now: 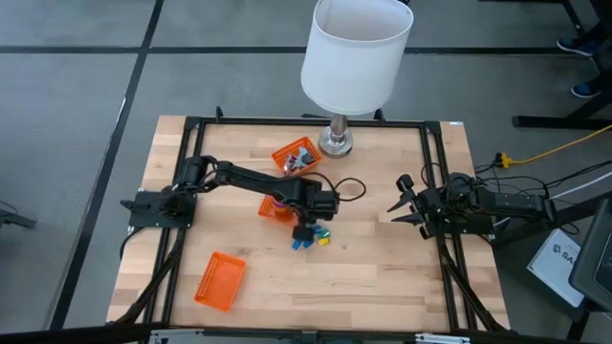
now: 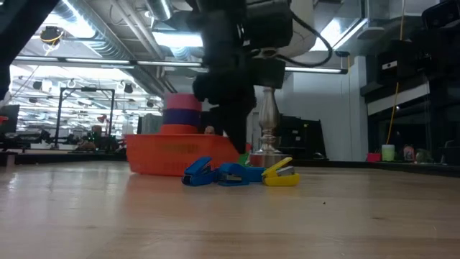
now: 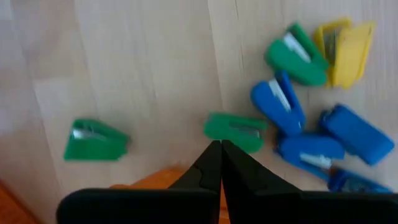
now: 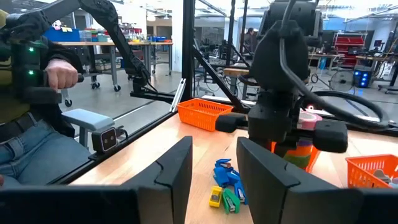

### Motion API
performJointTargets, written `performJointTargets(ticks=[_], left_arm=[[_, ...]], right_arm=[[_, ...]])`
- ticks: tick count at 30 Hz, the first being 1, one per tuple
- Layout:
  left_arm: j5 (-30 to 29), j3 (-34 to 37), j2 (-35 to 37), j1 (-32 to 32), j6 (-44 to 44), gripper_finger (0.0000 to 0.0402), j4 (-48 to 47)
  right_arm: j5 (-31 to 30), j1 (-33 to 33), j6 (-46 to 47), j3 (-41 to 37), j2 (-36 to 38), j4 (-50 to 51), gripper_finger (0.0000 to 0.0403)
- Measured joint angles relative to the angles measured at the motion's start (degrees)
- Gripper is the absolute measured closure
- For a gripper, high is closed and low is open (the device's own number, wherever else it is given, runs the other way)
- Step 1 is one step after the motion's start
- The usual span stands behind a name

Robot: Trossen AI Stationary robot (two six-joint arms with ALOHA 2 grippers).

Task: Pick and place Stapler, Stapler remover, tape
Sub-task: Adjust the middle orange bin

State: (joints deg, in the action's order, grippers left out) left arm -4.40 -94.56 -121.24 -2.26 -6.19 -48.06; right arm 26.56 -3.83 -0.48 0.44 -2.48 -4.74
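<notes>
Several small angular pieces in blue, green and yellow (image 1: 314,237) lie loose on the wooden table's middle; which are the stapler and which the stapler remover, I cannot tell. My left gripper (image 3: 221,144) points steeply down over them, shut, its tips at the near edge of one green piece (image 3: 242,127). Another green piece (image 3: 96,140) lies apart. Tape rolls, pink on purple (image 2: 183,111), stand stacked in an orange basket (image 1: 275,205) beside that gripper. My right gripper (image 4: 214,168) waits open and level at the table's right side (image 1: 397,208). My left gripper comes from above, pointing steeply down, with its shut tips at the near edge of the green piece (image 3: 217,132), which lies flat on the table. Nothing shows between the fingers. Whether the tips touch the piece, I cannot tell.
A lamp with a white shade (image 1: 356,53) stands at the table's far edge on a metal foot (image 1: 335,143). A second orange basket (image 1: 296,158) with small things sits beside it, a third (image 1: 220,280) near the front left. A person's hand (image 4: 59,74) shows beyond the table.
</notes>
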Motion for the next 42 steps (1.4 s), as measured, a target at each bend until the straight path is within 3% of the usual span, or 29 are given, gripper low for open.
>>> performJointTargets(ticks=[17,27,35,42], left_arm=[[-5.0,0.5,0.1,0.0,1.6,0.04,-17.7],[-5.1,1.2,0.2,0.2,-1.6,0.0399,-17.7],[-4.0,16.3,8.3,0.4,-1.2,0.04,-4.8],[-6.6,26.6,18.2,1.5,2.2,0.0399,-3.1]], right_arm=[[0.0,0.0,0.0,0.0,0.0,0.0,0.0274],[0.0,0.0,0.0,0.0,0.0,0.0,0.0274],[0.0,0.0,0.0,0.0,0.0,0.0,0.0274],[0.0,0.0,0.0,0.0,0.0,-0.1,0.0274]])
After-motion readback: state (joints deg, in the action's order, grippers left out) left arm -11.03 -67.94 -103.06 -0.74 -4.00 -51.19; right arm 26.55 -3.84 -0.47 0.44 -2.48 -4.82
